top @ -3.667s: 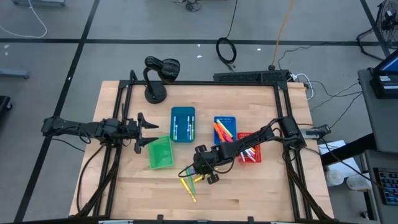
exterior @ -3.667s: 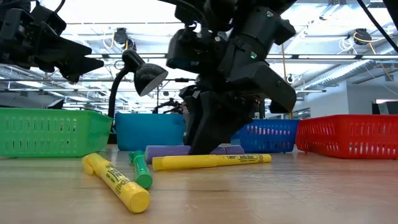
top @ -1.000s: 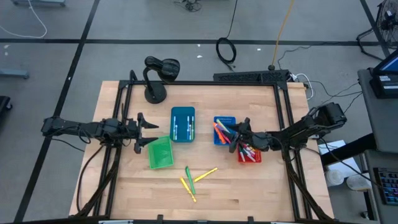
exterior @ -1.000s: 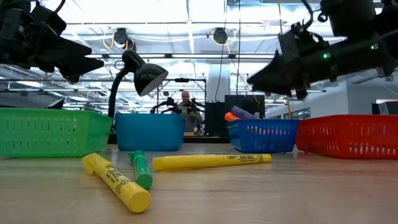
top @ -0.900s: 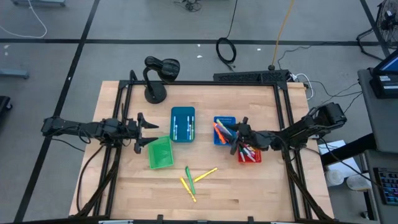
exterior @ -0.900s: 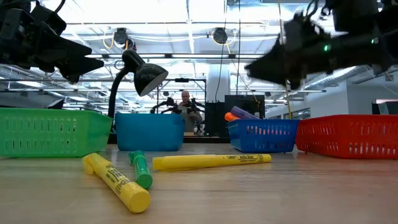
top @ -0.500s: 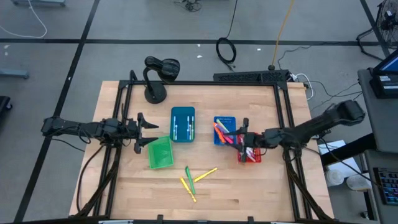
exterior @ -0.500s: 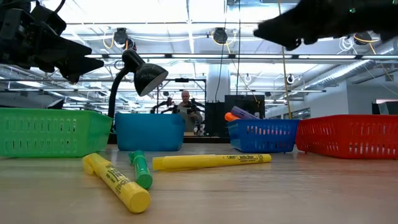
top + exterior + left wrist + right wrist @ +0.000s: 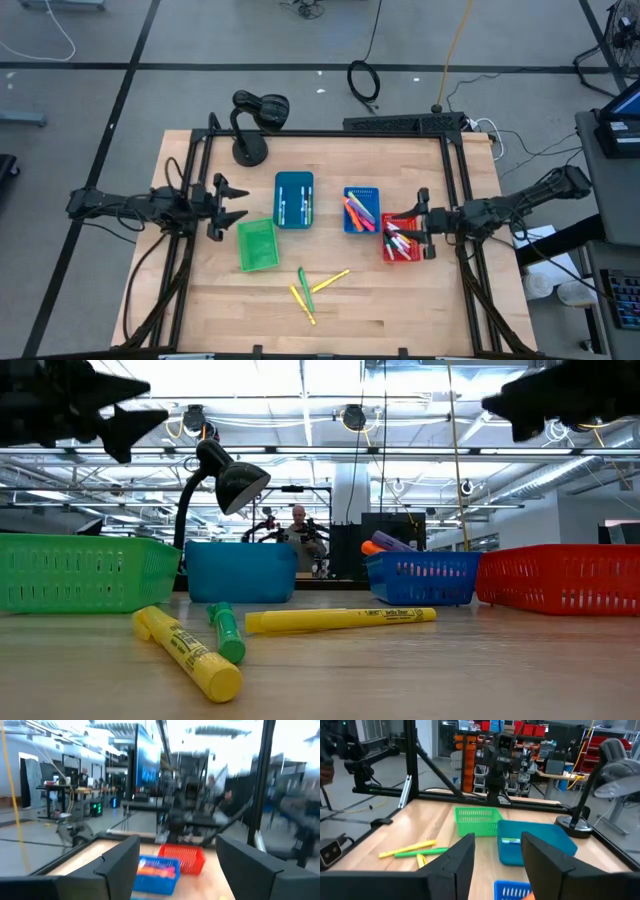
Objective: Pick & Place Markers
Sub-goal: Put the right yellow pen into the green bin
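Note:
Three markers lie loose on the wood near the table's near edge: a green marker (image 9: pixel 302 279) (image 9: pixel 226 631), a long yellow marker (image 9: pixel 331 281) (image 9: pixel 340 619) and a shorter yellow marker (image 9: pixel 302 303) (image 9: pixel 190 654). More markers lie in the teal bin (image 9: pixel 294 199), the blue bin (image 9: pixel 362 208) and the red bin (image 9: pixel 400 240). My right gripper (image 9: pixel 422 224) (image 9: pixel 497 857) hangs open and empty over the red bin's right end. My left gripper (image 9: pixel 228 206) (image 9: pixel 177 865) is open and empty, raised near the table's left edge beside the green bin (image 9: pixel 257 245).
A black desk lamp (image 9: pixel 255 120) stands at the far left of the table. A black frame (image 9: pixel 455 180) runs along the table's sides. Bare wood (image 9: pixel 400 300) stretches right of the loose markers. A person (image 9: pixel 298 525) sits far behind the table.
My right gripper has drawn back from the loose markers toward the table's right edge and risen, stopping over the red bin, still open. My left gripper has pulled slightly toward the left edge and risen. The loose markers have not moved.

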Robot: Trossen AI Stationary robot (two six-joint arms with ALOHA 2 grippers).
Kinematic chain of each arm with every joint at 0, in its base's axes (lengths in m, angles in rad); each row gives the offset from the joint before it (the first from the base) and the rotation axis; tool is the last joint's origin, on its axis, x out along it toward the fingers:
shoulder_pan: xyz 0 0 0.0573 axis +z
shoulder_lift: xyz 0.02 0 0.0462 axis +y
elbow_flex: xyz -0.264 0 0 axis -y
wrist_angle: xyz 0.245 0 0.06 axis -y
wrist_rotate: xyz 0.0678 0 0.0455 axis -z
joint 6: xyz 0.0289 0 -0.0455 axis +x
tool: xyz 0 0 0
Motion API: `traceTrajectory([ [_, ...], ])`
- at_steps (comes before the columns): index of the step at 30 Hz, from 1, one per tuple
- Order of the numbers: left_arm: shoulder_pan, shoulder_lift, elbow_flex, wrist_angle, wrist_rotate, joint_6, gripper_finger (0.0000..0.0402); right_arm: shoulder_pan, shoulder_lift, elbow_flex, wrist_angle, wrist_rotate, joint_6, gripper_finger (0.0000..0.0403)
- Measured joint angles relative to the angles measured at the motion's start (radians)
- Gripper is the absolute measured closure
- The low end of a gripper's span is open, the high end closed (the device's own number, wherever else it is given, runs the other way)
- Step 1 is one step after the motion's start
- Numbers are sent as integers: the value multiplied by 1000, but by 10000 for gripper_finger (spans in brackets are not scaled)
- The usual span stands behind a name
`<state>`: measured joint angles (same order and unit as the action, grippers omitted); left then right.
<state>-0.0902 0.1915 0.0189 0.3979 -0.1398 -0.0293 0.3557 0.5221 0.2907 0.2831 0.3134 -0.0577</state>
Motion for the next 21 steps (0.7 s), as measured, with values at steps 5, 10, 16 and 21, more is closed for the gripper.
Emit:
traceTrajectory([
  [5, 0, 0, 0, 88, 0, -60, 135, 0, -164, -114, -10, -1, -8, 257],
  [10, 0, 0, 0, 90, 0, -60, 135, 0, -332, -144, -107, 1, -13, 257],
  [16, 0, 0, 0, 37, 5, -61, 135, 0, -521, -123, -326, 0, 4, 257],
  [21, 0, 4, 0, 25, -25, -89, 135, -2, -514, -118, -410, -27, 32, 257],
])
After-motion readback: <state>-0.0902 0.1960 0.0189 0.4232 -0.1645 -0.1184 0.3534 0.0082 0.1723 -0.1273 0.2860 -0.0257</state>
